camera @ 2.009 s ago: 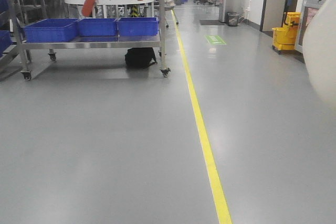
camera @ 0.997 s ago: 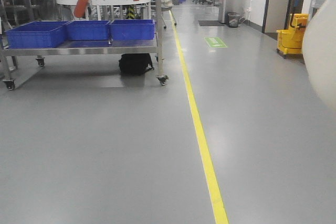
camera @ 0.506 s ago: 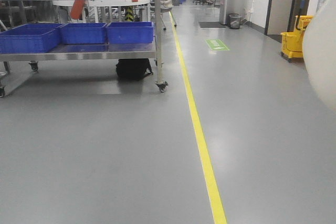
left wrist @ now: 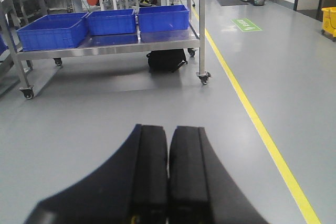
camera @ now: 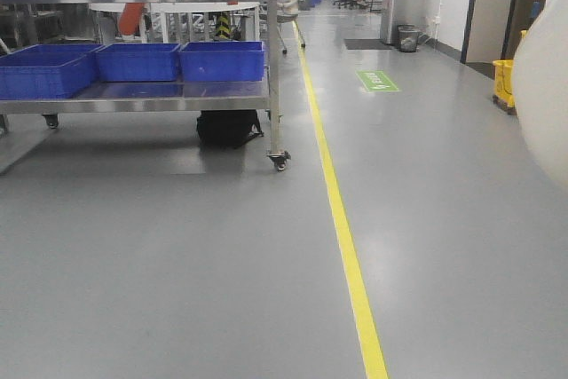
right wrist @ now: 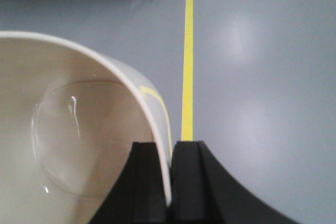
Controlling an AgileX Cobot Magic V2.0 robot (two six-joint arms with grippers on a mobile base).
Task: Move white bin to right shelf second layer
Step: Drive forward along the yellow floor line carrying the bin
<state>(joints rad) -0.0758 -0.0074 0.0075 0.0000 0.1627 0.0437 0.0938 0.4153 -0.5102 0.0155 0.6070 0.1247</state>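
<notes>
Left of the yellow line point(camera: 342, 228) painted along the grey floor point(camera: 177, 264), a wheeled steel rack point(camera: 133, 105) with flat decks stands close to the line. It carries blue crates point(camera: 222, 59) side by side on its lower deck and more on top. A black bag point(camera: 228, 128) lies on the floor under the rack's end nearest the line. Also left of the line, in the left wrist view, the left gripper point(left wrist: 168, 135) hangs over bare floor with its two black fingers pressed together and nothing between them. Right at the line in the right wrist view, the right gripper point(right wrist: 170, 150) is clamped on the wall of the white bin point(right wrist: 68, 129). One finger is inside the rim and the other outside, and the bin's glossy hollow faces the camera above the floor. Right of the line, farther off, a green marking point(camera: 378, 81) lies on the floor, with a waste basket point(camera: 407, 38) beyond it near the wall. A yellow mop bucket point(camera: 504, 82) stands farther right. In the front view the white bin shows as a pale curved mass at the right edge.
</notes>
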